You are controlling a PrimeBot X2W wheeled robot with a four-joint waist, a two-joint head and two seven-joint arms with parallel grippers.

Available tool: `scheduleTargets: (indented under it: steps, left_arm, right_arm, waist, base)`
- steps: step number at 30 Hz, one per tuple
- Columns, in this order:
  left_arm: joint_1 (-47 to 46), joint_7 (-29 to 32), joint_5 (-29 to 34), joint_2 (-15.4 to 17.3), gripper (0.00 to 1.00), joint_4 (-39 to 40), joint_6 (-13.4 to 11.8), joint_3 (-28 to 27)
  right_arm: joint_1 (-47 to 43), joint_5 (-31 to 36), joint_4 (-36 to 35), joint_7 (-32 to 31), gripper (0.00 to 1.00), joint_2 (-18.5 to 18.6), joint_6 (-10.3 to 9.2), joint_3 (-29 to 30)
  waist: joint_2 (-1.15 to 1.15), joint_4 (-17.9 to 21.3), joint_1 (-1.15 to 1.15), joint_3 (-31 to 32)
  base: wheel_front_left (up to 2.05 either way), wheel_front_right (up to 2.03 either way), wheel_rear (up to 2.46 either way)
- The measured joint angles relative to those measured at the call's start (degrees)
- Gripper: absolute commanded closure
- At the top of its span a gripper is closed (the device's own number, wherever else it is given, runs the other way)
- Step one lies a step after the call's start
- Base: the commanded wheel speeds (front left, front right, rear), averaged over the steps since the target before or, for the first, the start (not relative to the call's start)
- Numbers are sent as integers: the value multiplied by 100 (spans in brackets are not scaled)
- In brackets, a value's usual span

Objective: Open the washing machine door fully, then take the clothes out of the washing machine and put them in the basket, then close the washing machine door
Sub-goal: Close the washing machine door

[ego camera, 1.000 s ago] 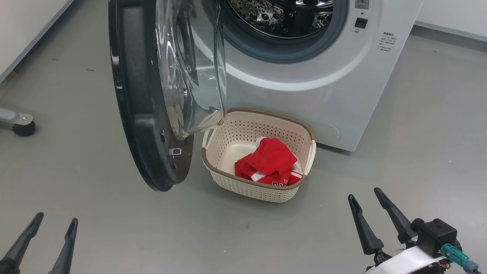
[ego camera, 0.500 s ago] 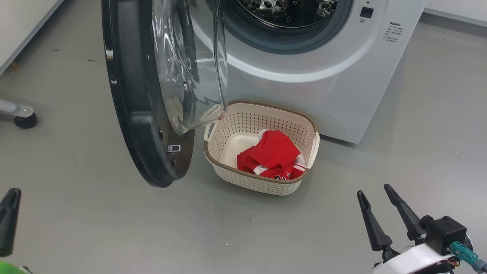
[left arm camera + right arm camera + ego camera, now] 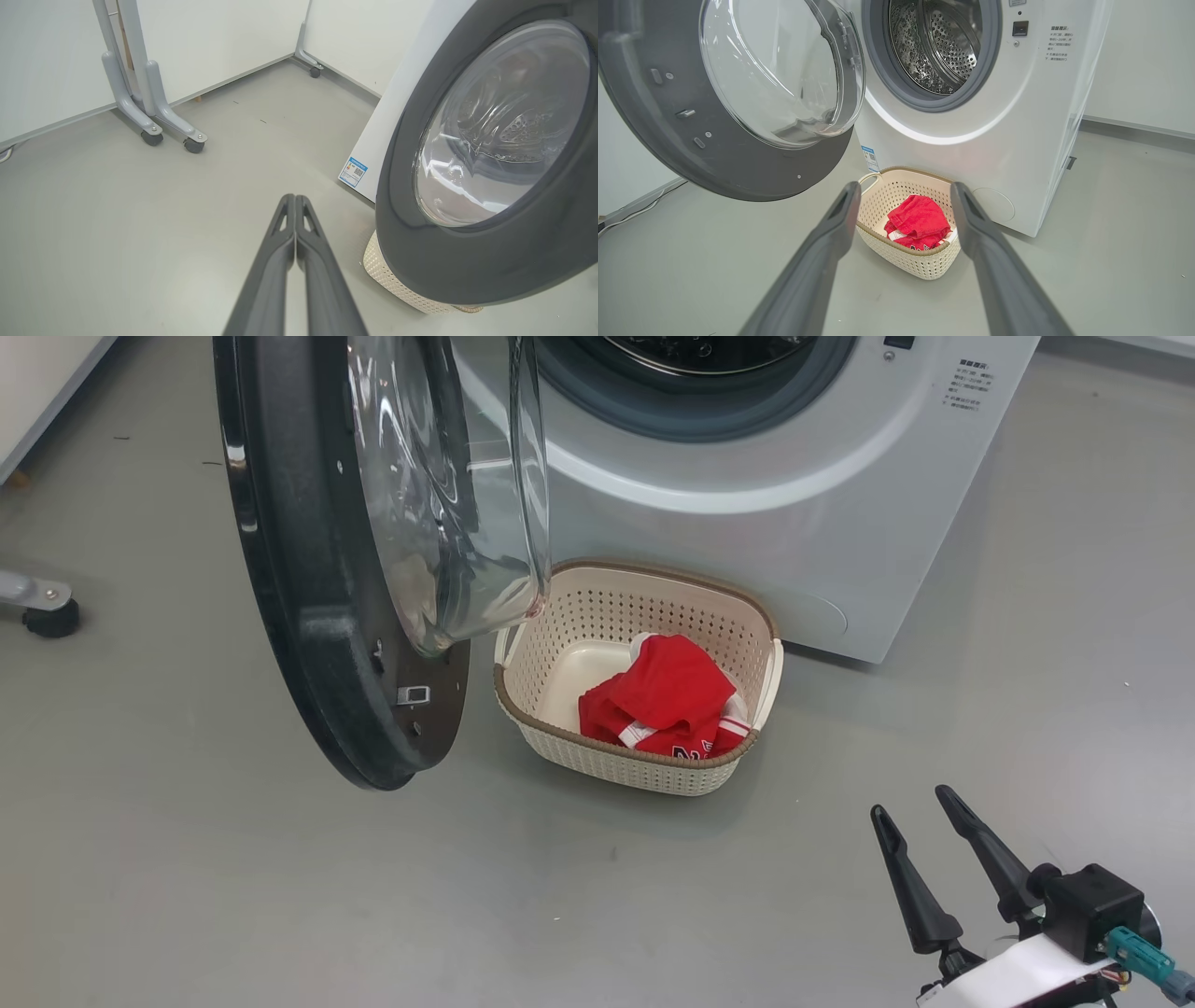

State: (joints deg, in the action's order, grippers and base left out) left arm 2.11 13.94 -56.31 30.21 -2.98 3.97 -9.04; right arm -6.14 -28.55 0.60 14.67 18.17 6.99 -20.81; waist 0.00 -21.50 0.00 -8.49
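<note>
moved: dark-fingered left gripper (image 3: 295,199), spread a second ago, now pinched together, empty
dark-fingered right gripper (image 3: 910,802): jaws wide, empty

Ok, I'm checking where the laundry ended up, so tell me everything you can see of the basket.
The basket is small, cream, plastic-looking, a rounded rectangle with perforated walls, a brown woven-look rim and a handle at each end. It stands upright on the grey floor just before the washing machine, beside the lower edge of the open door. A crumpled red garment with white trim lies inside, towards the right.
</note>
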Motion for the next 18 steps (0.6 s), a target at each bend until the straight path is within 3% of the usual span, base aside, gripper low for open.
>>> scheduleTargets:
  steps: [7, 12, 18]
  left_arm:
    - [-466, 587, -750, -80, 100, -333, -485, -359]
    - [-775, 876, -1217, -230, 100, -606, -1012, -778]
    - [-1187, 979, -1595, -335, 100, -691, -1076, -1131]
  right_arm:
    - [9, 0, -20, 0, 0, 70, 0, -30]
    - [11, 0, -43, 0, 0, 154, 0, -30]
    - [13, 0, -115, 0, 0, 198, 0, -66]
  waist:
    - [0, 67, 0, -31]
    - [0, 109, 0, -68]
    - [0, 138, 0, -158]
  base:
    - [0, 0, 0]
    - [0, 0, 0]
    - [0, 0, 0]
